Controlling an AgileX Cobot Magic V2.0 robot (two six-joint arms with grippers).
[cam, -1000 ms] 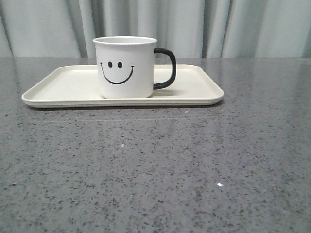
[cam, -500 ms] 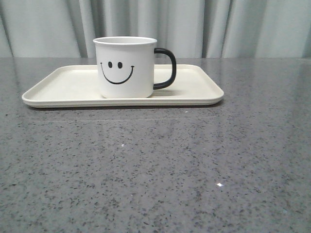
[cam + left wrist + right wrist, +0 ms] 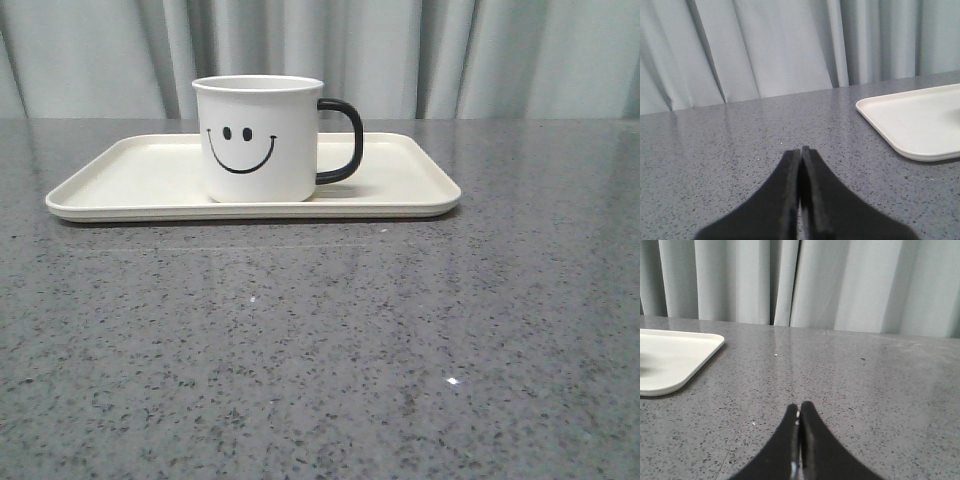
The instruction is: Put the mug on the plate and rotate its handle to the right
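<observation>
The white mug (image 3: 260, 140) with a black smiley face stands upright on the cream plate (image 3: 140, 175), near its middle. Its black handle (image 3: 343, 140) points to the right. Neither gripper shows in the front view. In the left wrist view my left gripper (image 3: 800, 150) is shut and empty above the grey table, with a corner of the plate (image 3: 915, 120) off to one side. In the right wrist view my right gripper (image 3: 799, 406) is shut and empty above the table, with another corner of the plate (image 3: 675, 357) off to the other side. The mug is out of both wrist views.
The grey speckled table (image 3: 330, 340) stretches in front of the plate. A pale grey curtain (image 3: 400, 50) hangs behind the table's far edge.
</observation>
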